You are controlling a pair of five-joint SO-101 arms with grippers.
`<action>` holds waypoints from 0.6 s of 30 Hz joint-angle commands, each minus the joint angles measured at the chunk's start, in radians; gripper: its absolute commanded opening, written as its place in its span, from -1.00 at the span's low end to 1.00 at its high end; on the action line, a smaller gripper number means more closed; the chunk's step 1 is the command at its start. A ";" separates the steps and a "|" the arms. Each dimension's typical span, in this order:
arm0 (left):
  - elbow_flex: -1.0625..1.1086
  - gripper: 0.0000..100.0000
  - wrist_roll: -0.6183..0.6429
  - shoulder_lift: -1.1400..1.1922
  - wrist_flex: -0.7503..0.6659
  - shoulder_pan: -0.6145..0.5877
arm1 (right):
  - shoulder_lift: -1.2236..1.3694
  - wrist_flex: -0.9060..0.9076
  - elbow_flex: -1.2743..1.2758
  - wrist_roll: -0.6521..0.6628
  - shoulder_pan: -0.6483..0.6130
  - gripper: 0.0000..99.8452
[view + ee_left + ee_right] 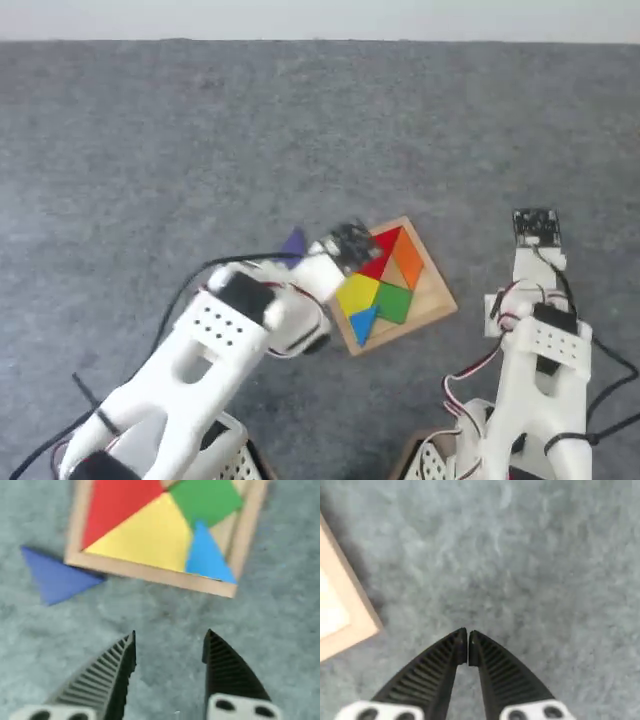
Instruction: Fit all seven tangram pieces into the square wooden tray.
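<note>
Holding the left end effector point(170, 647) partly open and empty over the grey surface point(150, 130), just short of the near rim of the square wooden tray point(150, 575), probably lining up on whatever needs fetching next. Spotting a blue-violet triangle point(57, 577) lying flat on the surface outside the tray, at about ten o'clock of it in the high view, one tip touching or all but touching the rim near a corner; judging this loose piece the likely target, being off the wood and within easy reach. Finding the tray turned corner-up at the middle of the surface, between the two arms, seemingly so that either arm could reach it. Counting five pieces lying flat inside: red piece point(117, 502) toward twelve o'clock, orange piece point(408, 265) toward one, yellow piece point(145, 537) toward nine, green piece point(205, 497) near the centre, light blue triangle point(207, 555) toward seven against the rim. Leaving bare wood toward three and four o'clock, apparently room for what is missing. Holding the right end effector point(468, 647) pinched shut on nothing, low over the surface at about three o'clock of the tray, near one corner, seemingly parked clear of the other arm's work. Making out no readable brand, label or writing anywhere
</note>
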 commanded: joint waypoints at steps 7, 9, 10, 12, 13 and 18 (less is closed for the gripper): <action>-0.077 -0.59 0.040 0.281 -0.160 0.089 | -0.033 -0.051 0.006 0.011 0.033 -0.99; -0.102 -0.59 0.044 0.325 -0.180 0.089 | -0.031 -0.053 0.006 0.011 0.033 -0.99; -0.113 -0.59 0.044 0.338 -0.184 0.089 | -0.031 -0.053 0.006 0.011 0.033 -0.99; -0.137 -0.59 0.044 0.348 -0.181 0.089 | -0.031 -0.053 0.008 0.009 0.030 -0.99; -0.148 -0.59 0.044 0.348 -0.180 0.089 | -0.031 -0.053 0.008 0.009 0.030 -0.99; -0.185 -0.59 0.044 0.359 -0.178 0.089 | -0.031 -0.054 0.008 0.009 0.028 -0.99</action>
